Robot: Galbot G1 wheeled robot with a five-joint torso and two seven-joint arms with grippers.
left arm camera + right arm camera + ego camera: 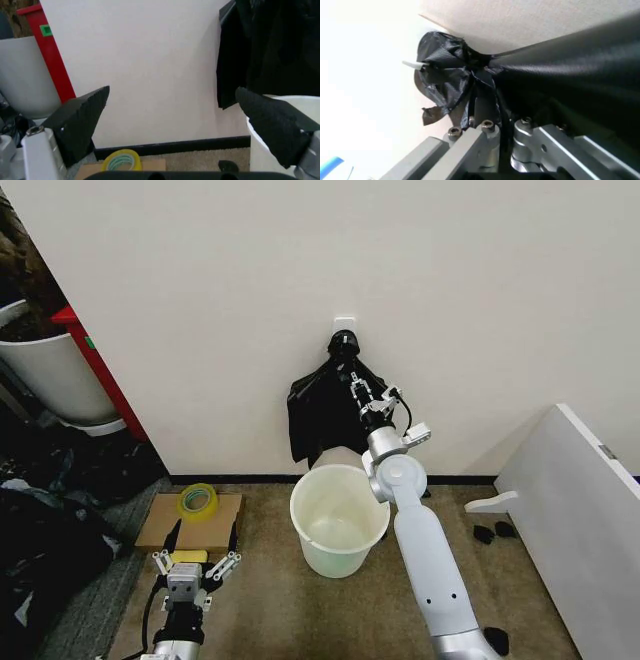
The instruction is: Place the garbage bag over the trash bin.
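Garbage bag (pixel 318 415) hangs on the wall just ahead of my right gripper (pixel 362 393), bunched at the top where it loops over a small white hook (pixel 412 65). From my right wrist I see my fingers (pixel 470 148) drawn nearly together with black film running down between them, so I judge them clamped on the bag just below its knot, though the folds hide the exact contact. Below those fingers stands the trash bin (pixel 340 520), mouth open, not yet covered.

What worries me is the hook. If I pull away without first lifting the bunched top clear, the thin film could tear or stretch, or I could strip only a scrap and leave the rest hanging. A pinch on one layer might also slip, the plastic being so slick.

Up close the bag is glossy and crinkled, tightly gathered at the neck, then spreading into a flat, limp fan lower down. The bin is smooth pale plastic, round, slightly tapered, with a rolled rim.

Well off to the side, my left gripper (pixel 186 563) waits high over the carpet, fingers spread wide and empty, with a yellow tape roll (pixel 198 501) on a cardboard sheet (pixel 160 525) below and beyond them.
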